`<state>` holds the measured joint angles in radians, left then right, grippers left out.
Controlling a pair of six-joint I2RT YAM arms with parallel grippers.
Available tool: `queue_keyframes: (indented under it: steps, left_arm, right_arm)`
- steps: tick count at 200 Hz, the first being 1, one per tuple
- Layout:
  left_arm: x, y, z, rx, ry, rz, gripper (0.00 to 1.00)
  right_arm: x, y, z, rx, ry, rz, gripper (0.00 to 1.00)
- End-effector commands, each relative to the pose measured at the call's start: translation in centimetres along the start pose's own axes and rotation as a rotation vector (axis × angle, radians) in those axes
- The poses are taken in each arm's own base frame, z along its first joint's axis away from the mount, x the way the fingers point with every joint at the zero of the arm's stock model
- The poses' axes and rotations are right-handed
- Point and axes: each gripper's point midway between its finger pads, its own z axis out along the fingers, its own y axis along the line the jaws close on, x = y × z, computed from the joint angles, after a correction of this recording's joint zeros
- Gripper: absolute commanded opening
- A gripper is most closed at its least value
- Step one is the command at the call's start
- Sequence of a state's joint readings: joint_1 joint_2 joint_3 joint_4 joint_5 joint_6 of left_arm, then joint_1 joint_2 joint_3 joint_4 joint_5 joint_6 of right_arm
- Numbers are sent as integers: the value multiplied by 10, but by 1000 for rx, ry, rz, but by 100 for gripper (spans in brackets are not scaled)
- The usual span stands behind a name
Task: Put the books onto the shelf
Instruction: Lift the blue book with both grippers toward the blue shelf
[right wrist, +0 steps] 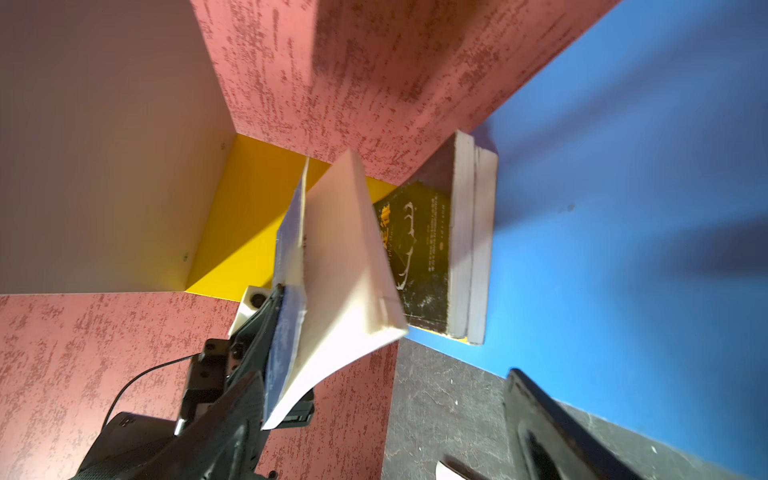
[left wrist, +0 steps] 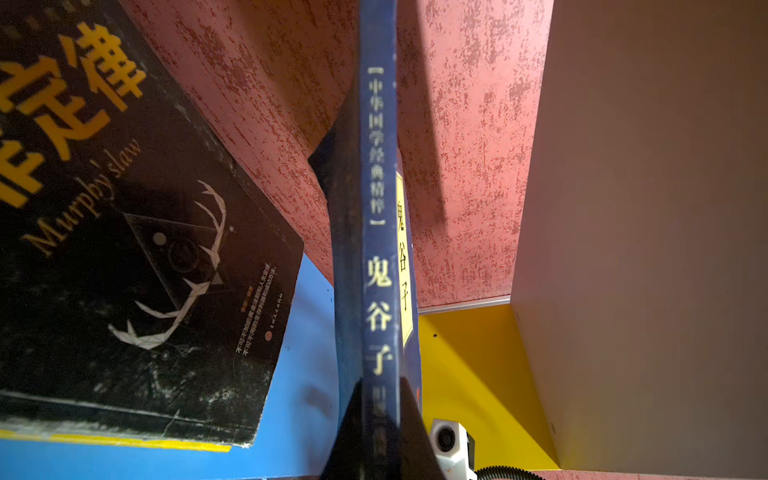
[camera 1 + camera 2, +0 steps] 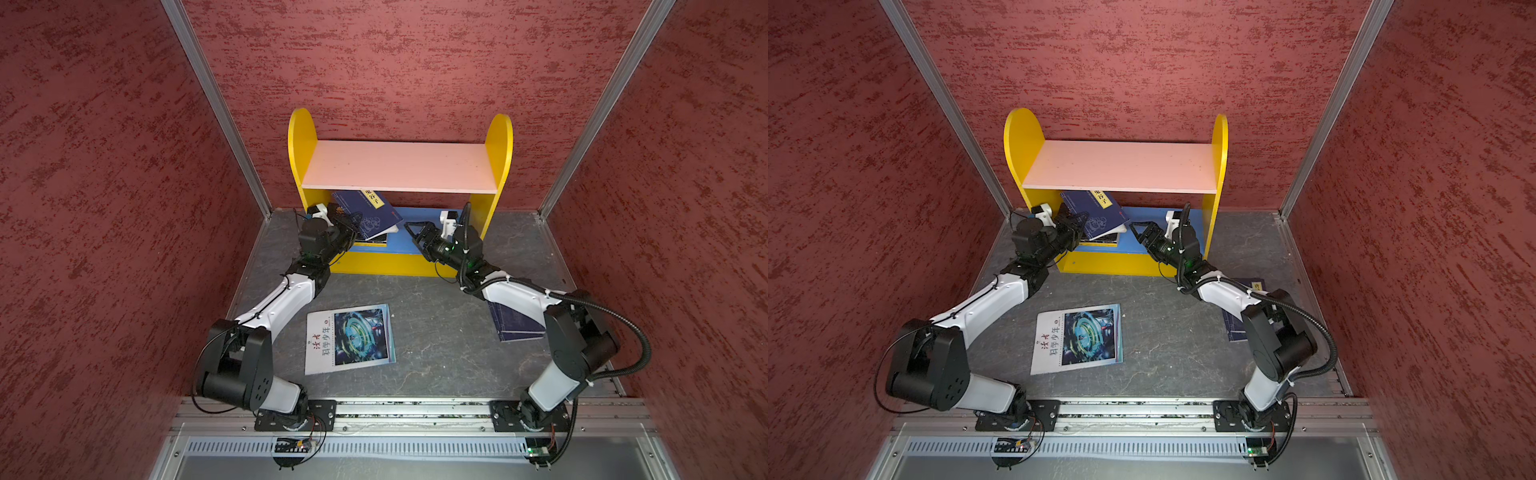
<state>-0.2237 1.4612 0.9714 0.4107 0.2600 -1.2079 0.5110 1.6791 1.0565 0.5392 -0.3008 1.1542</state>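
Nearest, the thin white magazine with a blue-green picture point(image 3: 349, 338) and a navy yellow-labelled book point(image 3: 1233, 328) lie flat on the dark table point(image 3: 436, 332); they look like limp paperbacks, best taken by the spine edge. Farther in, the low-stretched left gripper point(image 3: 353, 226) is clamped on the spine end of another navy book point(image 3: 374, 214), tilted over the black orange-titled book point(image 2: 137, 249) on the blue lower board point(image 3: 419, 214) of the yellow-sided wooden shelf point(image 3: 301, 137), its pages sagging. The right gripper point(image 3: 415, 235) hangs wide and empty beside its free corner.
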Motion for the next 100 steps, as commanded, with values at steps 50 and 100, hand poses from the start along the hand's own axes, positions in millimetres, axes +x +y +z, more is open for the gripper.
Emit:
queue_keyframes:
  steps: [50, 100]
  left_arm:
    - [-26, -35, 13, 109, -78, 3, 3]
    - [-32, -39, 24, 124, -123, -35, 3]
  right_arm:
    - [-1, 53, 13, -141, -26, 43, 94]
    - [6, 62, 39, -170, 45, 39, 91]
